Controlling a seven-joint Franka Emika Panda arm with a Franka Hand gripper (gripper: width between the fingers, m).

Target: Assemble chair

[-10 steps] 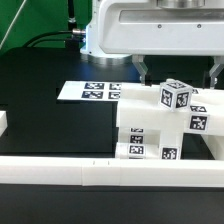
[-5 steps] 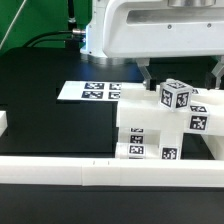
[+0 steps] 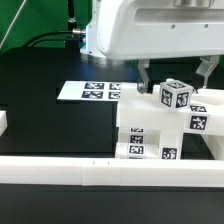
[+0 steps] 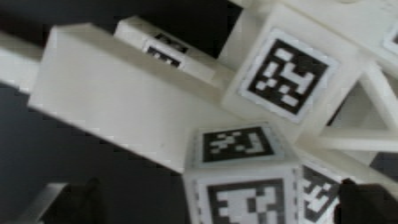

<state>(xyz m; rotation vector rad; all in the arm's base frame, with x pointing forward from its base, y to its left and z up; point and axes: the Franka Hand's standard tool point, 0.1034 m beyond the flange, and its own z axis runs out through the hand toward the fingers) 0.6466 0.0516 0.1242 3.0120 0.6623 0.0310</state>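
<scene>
We are seeing the claw (image 3: 175, 77) hanging with its fingers spread wide, gripping nothing, one finger (image 3: 146, 76) on each side of the chair's (image 3: 160, 125) topmost tagged block (image 3: 176, 96). The chair is sitting on the black desk (image 3: 60, 125), just behind the white border rail (image 3: 110, 170), beside the marker board (image 3: 90, 90).

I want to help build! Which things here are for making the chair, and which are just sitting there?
For the job:
- the chair, white tagged blocks stacked together
- the gripper, open above it

Just sitting there:
- the marker board, flat on the table
- the long white rail along the front
</scene>
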